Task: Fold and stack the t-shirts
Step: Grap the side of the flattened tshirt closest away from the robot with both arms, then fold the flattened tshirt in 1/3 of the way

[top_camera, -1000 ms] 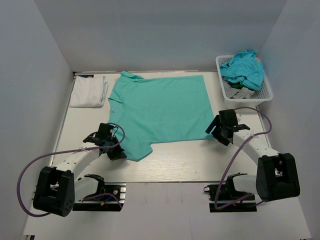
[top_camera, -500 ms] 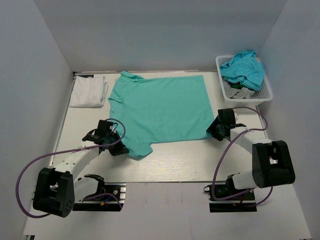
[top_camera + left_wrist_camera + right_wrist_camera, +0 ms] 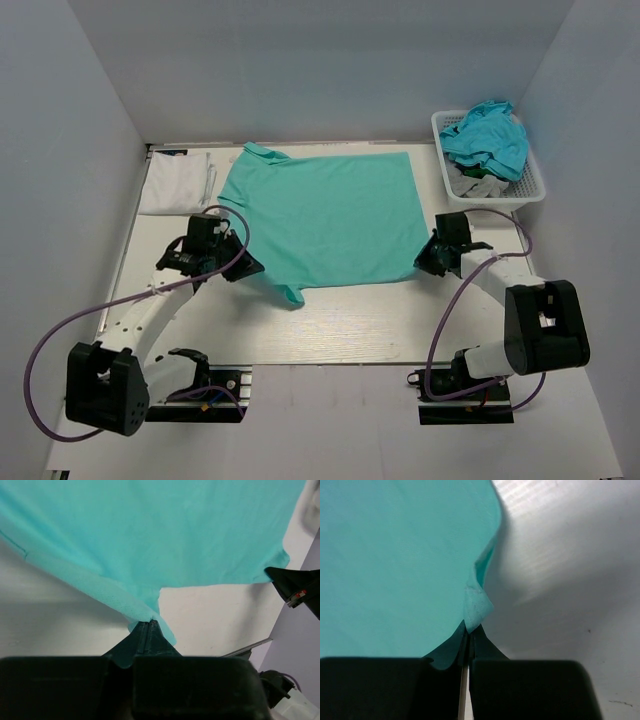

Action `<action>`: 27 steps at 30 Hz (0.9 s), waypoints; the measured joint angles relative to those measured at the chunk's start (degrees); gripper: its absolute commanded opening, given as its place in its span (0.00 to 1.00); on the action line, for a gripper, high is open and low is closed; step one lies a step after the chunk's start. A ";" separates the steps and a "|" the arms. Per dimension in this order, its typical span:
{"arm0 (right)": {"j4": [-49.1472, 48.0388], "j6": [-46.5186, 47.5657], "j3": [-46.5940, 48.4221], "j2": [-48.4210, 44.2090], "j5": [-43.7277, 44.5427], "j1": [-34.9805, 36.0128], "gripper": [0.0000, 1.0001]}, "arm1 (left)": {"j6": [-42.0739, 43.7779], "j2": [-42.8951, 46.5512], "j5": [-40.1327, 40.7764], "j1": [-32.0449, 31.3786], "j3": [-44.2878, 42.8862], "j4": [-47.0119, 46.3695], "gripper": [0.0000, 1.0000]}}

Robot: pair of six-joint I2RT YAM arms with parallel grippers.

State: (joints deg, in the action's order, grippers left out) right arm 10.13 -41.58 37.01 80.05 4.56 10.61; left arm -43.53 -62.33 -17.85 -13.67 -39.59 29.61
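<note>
The mint t-shirt (image 3: 325,210) lay spread flat mid-table, its collar toward 9 o'clock. The left gripper (image 3: 246,268) was pinched tight on its sleeve at about 8 o'clock, and the right gripper (image 3: 426,258) was clamped on the hem corner at 4 o'clock. A folded white t-shirt (image 3: 177,183) sat at the table's (image 3: 340,335) 10 o'clock, and a basket (image 3: 536,186) holding a turquoise t-shirt (image 3: 488,135) at 2 o'clock.
</note>
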 measured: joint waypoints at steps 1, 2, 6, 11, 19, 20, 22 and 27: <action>0.39 0.17 0.87 0.02 -0.28 0.00 0.00 | 0.00 -0.68 0.09 0.00 -0.85 -0.35 0.00; 0.74 0.42 2.10 0.15 -0.57 0.00 0.00 | -0.04 -1.64 0.33 0.00 -1.90 -0.66 0.00; 1.90 1.33 7.28 1.01 -1.36 0.00 0.00 | -0.24 -7.15 2.19 0.33 -7.08 -1.27 0.00; 4.11 2.49 13.99 3.82 -1.57 0.00 0.00 | -0.20 -13.00 5.55 1.27 -14.78 -1.38 0.00; 8.00 4.09 23.91 11.10 -1.42 -0.02 0.00 | 0.68 -21.57 8.50 3.82 -27.02 -2.71 0.00; 8.37 4.28 25.24 12.13 -1.31 -0.02 0.00 | 0.85 -22.80 8.72 4.17 -28.06 -2.71 0.00; 9.66 4.50 28.22 14.14 -1.20 -0.04 0.00 | 1.14 -24.85 9.55 5.01 -29.62 -2.71 0.00; 10.51 4.52 34.36 18.53 -0.74 -0.15 0.00 | 1.60 -27.41 11.47 7.19 -31.06 -2.69 0.00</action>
State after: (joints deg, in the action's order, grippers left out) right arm 20.64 -37.06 71.37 98.59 3.81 10.46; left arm -41.93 -89.73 -6.37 -6.48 -70.65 26.92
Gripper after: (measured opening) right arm 0.012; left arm 0.024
